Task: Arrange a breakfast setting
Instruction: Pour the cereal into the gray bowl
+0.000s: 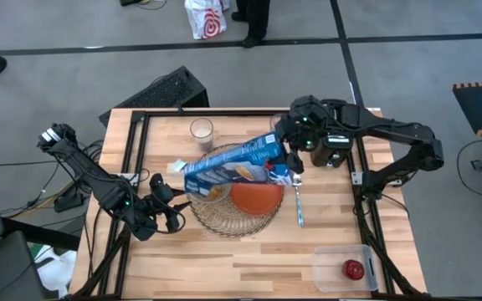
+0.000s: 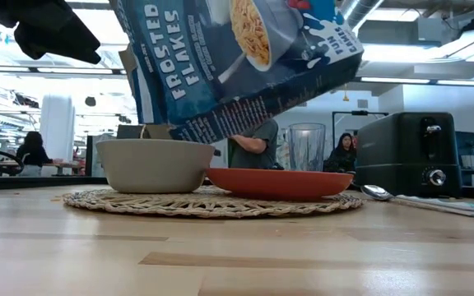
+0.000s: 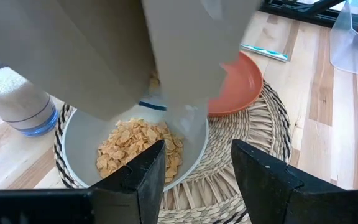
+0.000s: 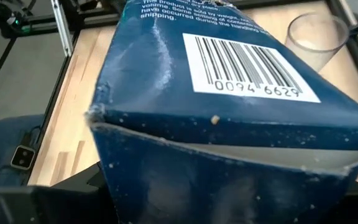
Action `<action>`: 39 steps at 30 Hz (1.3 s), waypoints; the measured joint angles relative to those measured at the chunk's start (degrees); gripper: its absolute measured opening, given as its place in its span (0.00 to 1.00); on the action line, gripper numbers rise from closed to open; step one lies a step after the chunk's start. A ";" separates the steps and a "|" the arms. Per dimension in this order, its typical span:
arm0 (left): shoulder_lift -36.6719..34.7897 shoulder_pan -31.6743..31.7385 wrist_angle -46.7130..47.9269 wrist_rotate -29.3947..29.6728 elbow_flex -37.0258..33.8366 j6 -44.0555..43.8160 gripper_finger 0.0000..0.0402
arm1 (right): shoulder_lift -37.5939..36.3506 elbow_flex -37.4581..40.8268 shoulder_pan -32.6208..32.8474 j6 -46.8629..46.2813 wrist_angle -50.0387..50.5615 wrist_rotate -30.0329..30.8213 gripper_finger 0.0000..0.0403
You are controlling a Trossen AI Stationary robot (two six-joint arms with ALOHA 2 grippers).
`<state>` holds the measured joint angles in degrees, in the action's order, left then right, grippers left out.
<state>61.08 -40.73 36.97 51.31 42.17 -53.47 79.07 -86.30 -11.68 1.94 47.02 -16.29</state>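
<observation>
Cereal box (image 1: 233,165) clamped in right gripper (image 1: 284,157) jaws, tipped over grey bowl (image 3: 132,146) part-filled with flakes on wicker mat (image 1: 224,219) beside orange plate (image 1: 256,197); left gripper (image 3: 197,165) jaws open, empty; apple (image 1: 354,269) left in tub (image 1: 329,269).

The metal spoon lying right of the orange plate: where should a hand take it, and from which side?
Best take the metal spoon at mid-handle, coming straight down from above. It lies flat on the wooden table, its handle narrow, with bare wood on both sides; the orange plate is apart from it.
</observation>
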 joint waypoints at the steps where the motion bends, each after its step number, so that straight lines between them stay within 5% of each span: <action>1: 0.00 0.00 0.00 0.00 0.00 -0.02 0.42 | 0.00 0.00 0.03 0.09 0.23 -0.02 0.76; 39: 0.00 -0.02 -0.44 -1.48 0.00 0.02 0.42 | 5.95 -9.09 1.04 3.10 6.24 0.11 0.76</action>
<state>61.08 -40.75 36.53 49.83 42.17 -53.46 85.01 -95.39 -10.64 5.04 53.26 -16.18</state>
